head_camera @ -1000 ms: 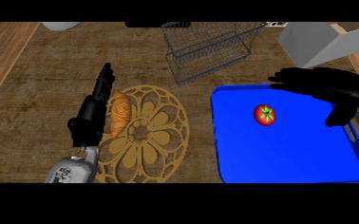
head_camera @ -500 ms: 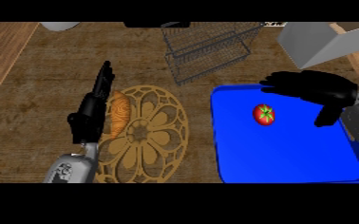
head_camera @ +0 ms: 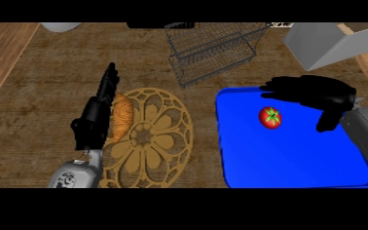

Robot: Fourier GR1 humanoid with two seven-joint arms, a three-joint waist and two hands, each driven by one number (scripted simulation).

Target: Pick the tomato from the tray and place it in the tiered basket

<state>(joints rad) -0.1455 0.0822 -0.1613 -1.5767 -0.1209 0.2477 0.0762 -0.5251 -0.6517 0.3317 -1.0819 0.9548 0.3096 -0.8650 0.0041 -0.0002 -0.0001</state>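
Nearest the front edge of the wooden table (head_camera: 43, 122), on its left half, lies a round tan trivet (head_camera: 147, 139) with a cut-out flower pattern. The left hand (head_camera: 97, 114) rests over the trivet's left rim, its fingers straight and held together, pointing toward the far edge; the orange-brown object beside it is a croissant. On the right half sits the blue tray (head_camera: 287, 161), running off the front edge of the view. The red tomato (head_camera: 270, 117) with its green stem lies on the tray, in its far half, untouched. Just beyond and to the right of the tomato hovers the right hand (head_camera: 313, 92), fingers held together and extended, thumb hanging down to the tomato's right, holding nothing. Farther back, near the table's middle, stands the wire tiered basket (head_camera: 212, 51). A grey box (head_camera: 320, 41) sits at the far right corner, and a pale round object (head_camera: 61, 27) at the far left
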